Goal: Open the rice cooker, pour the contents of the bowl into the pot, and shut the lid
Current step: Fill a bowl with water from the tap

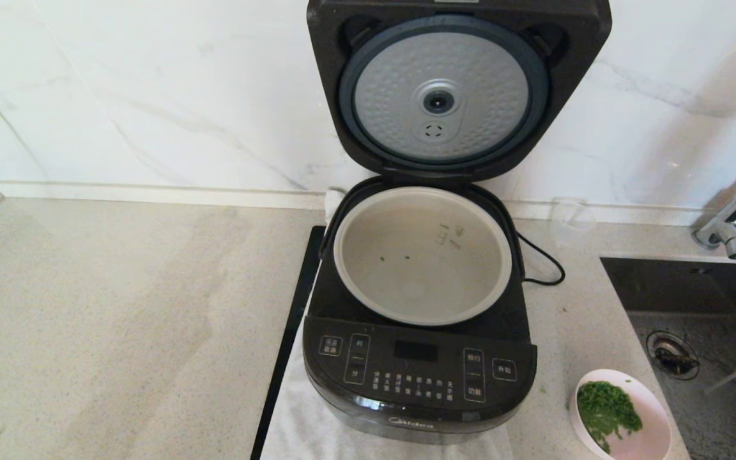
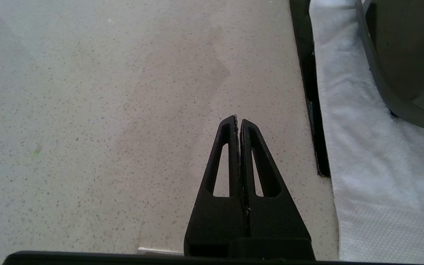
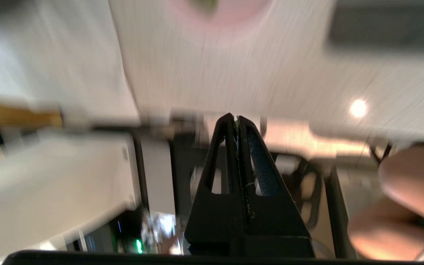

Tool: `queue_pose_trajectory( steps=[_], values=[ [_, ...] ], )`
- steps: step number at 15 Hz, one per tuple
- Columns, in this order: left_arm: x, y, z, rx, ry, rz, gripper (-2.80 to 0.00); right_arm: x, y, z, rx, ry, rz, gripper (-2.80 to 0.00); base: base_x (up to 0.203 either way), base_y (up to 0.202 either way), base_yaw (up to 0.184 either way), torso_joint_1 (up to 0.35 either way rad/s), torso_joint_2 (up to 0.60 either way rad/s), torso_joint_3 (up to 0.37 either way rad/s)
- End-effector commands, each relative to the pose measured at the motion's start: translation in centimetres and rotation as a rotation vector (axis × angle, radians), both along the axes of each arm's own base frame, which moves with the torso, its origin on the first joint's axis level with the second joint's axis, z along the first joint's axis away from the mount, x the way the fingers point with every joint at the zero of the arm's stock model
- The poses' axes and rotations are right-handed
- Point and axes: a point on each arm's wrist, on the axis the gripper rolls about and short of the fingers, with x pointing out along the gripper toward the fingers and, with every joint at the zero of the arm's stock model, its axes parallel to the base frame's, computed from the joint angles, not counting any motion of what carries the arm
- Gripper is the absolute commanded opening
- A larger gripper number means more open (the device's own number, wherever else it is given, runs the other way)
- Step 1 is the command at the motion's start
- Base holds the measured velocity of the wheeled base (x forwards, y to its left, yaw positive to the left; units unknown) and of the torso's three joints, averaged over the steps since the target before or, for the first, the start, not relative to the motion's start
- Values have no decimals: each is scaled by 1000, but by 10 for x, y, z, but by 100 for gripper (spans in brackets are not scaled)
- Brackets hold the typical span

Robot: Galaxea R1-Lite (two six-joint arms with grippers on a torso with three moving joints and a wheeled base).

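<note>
Though lidded open, one rice cooker (image 1: 418, 358), one bowl (image 1: 652, 409).

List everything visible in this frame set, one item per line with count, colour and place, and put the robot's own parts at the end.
rice cooker: one, glossy black, centre of the counter on a white cloth
lid: one, black with silver underside, standing open against the wall
pot: one, off-white, inside the cooker, with a couple of green bits
bowl: one, pale pink, front right near the sink
chopped greens: one heap, bright green, in the bowl
clear cup: one, transparent, behind the cooker's right side
white cloth: one, under the cooker
sink: one, dark, right
tap: one, chrome, above the sink
counter: one, speckled beige
left gripper: one, black, shut, over bare counter
right gripper: one, black, shut, empty
</note>
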Motion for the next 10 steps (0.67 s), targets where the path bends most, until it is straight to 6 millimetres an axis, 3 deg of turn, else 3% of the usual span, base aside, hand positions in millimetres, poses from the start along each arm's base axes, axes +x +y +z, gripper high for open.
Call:
queue_pose_trajectory(
  steps=[1,6,7,8,10],
  values=[
    [0,0,0,0,0,0,-280,-27,15,-24,13,62,94,-280,0,0,0,0,0,0],
    [0,0,0,0,0,0,-280,-50,23,-59,29,177,182,-280,0,0,0,0,0,0],
    [0,0,0,0,0,0,-280,-52,25,-66,29,191,201,-215,0,0,0,0,0,0],
    [0,0,0,0,0,0,-280,-54,25,-74,27,199,216,0,0,0,0,0,0,0],
    [0,0,0,0,0,0,-280,-54,26,-89,-7,200,227,0,0,0,0,0,0,0]
  ],
)
